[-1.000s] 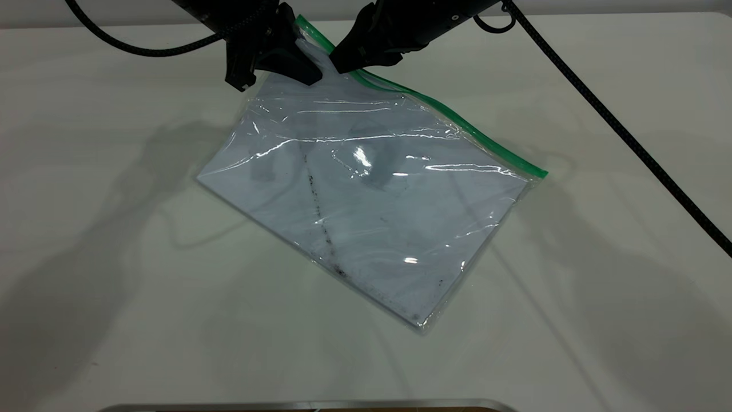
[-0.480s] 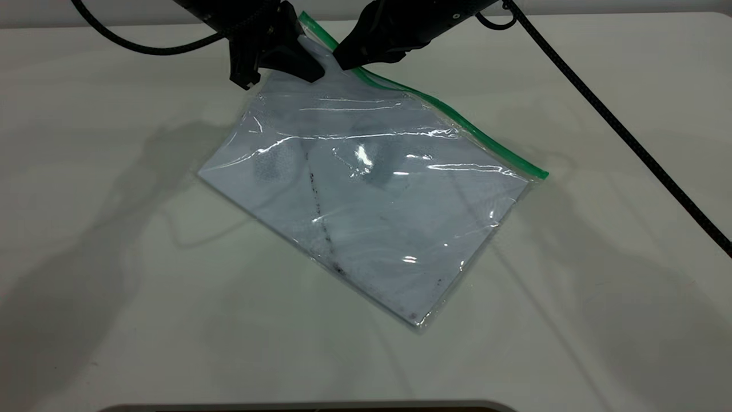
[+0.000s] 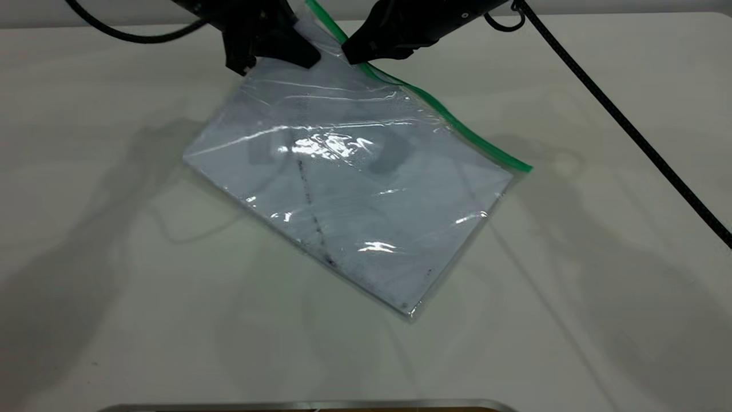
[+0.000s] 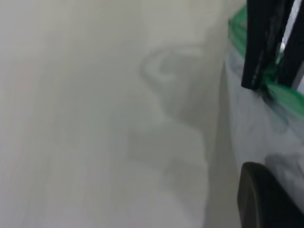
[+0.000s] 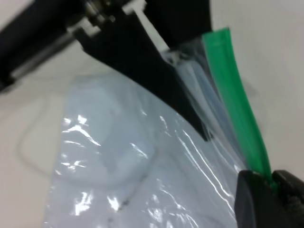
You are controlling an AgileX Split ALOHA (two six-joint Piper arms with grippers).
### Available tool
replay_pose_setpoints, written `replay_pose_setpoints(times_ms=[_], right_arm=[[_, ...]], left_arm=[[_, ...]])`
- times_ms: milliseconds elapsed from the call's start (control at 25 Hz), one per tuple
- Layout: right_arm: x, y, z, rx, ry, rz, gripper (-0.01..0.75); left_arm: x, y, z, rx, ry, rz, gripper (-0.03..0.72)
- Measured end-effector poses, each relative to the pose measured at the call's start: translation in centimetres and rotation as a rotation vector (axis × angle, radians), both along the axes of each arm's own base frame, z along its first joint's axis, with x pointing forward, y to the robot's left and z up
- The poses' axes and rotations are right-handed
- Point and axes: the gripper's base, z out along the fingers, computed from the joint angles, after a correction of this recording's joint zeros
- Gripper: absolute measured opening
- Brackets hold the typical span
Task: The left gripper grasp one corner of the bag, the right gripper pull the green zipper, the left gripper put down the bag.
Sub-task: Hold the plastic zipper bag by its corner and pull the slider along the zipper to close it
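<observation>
The bag (image 3: 349, 189) is a clear pouch with white paper and a dark diagonal smudge line inside. It slopes up from the table to its far corner. My left gripper (image 3: 297, 52) is shut on that raised corner. My right gripper (image 3: 357, 57) is shut on the green zipper (image 3: 457, 123) right beside it. In the right wrist view my right gripper (image 5: 271, 183) pinches the green zipper (image 5: 235, 104), with the left gripper (image 5: 202, 130) clamping the bag (image 5: 133, 166) behind. The left wrist view shows one of the left gripper's fingers (image 4: 261, 199), the bag (image 4: 251, 128) and the zipper (image 4: 287, 95).
The white table (image 3: 114, 257) surrounds the bag, whose near corner (image 3: 409, 309) rests on it. The right arm's black cable (image 3: 629, 131) runs across the right side. A metal edge (image 3: 309, 405) lies along the table's front.
The left gripper has lifted the held corner a little higher. The bag has tilted up and its lower corners have slid slightly toward the left and far side.
</observation>
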Motion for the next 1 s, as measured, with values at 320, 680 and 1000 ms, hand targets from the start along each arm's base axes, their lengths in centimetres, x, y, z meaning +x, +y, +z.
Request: replay_pose_setpoints(times_ms=[320, 680, 1000], right_arm=[[0.4, -0.6, -0.1, 0.009, 0.005, -0.019, 0.037], [1.1, -2.1, -0.7, -0.006, 0.007, -0.063, 0.037], [1.2, -2.8, -1.9, -0.012, 0.021, -0.074, 0.038]], left_arm=[[0.2, 0.6, 0.4, -0.074, 0.032, 0.035, 0.051], [0.3, 0.4, 0.9, -0.138, 0.053, 0.065, 0.051], [0.4, 0.5, 1.1, -0.174, 0.065, 0.074, 0.051]])
